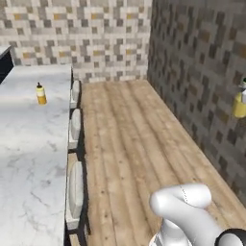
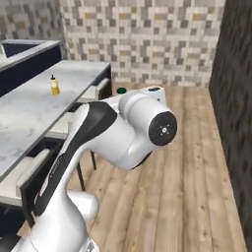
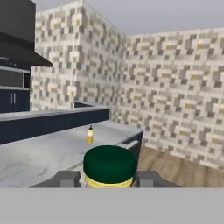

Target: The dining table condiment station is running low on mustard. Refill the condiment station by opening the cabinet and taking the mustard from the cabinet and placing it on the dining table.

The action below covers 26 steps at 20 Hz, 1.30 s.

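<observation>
I have the jaws clamped on the mustard, its green cap upright between the fingertips so it carries steady. The dining table lies ahead and left, the taller orange bottle standing on it.

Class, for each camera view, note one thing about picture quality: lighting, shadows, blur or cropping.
Left base view: flat, even light, soft pixelated render; the mustard is cut by the right edge. Right base view: the dining table casts no visible floor shadow. Hand view: the mustard's green cap looms large between the fingers; distant orange-yellow bottle blurry.
</observation>
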Available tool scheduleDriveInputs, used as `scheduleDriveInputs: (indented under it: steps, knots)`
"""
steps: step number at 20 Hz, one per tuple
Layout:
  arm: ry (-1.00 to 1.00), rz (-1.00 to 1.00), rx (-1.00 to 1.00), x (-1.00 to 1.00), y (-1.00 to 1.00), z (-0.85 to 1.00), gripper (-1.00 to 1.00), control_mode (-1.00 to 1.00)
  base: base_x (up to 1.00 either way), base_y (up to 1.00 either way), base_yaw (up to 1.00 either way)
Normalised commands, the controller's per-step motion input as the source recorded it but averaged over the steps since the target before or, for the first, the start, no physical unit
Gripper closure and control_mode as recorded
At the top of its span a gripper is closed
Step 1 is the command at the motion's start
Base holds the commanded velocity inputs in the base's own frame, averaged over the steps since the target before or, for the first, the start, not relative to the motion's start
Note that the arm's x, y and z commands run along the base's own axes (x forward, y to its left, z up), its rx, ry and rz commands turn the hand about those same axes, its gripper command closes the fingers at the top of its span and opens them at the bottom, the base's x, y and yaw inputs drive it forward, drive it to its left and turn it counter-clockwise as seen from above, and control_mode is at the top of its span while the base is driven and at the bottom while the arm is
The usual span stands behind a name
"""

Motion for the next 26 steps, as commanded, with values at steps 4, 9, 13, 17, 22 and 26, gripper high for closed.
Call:
scheduleDriveInputs:
  steps: [4, 9, 13, 17, 22, 26]
  knots:
    - [0.0, 0.0, 0.0, 0.0, 0.0, 0.0, 1.0, 1.0, 0.96, -0.61, 0.53]
    - [0.0, 0.0, 0.0, 0.0, 0.0, 0.0, 1.0, 1.0, 0.82, -0.83, 0.47]
    - [0.0, 0.0, 0.0, 0.0, 0.0, 0.0, 1.0, 1.0, 0.93, -0.76, 0.48]
    - [0.0, 0.0, 0.0, 0.0, 0.0, 0.0, 1.0, 1.0, 0.93, -0.74, 0.5]
    - [0.0, 0.0, 0.0, 0.0, 0.0, 0.0, 1.0, 1.0, 0.71, -0.69, 0.51]
    - [0.0, 0.0, 0.0, 0.0, 0.0, 0.0, 1.0, 1.0, 0.34, -0.71, 0.5]
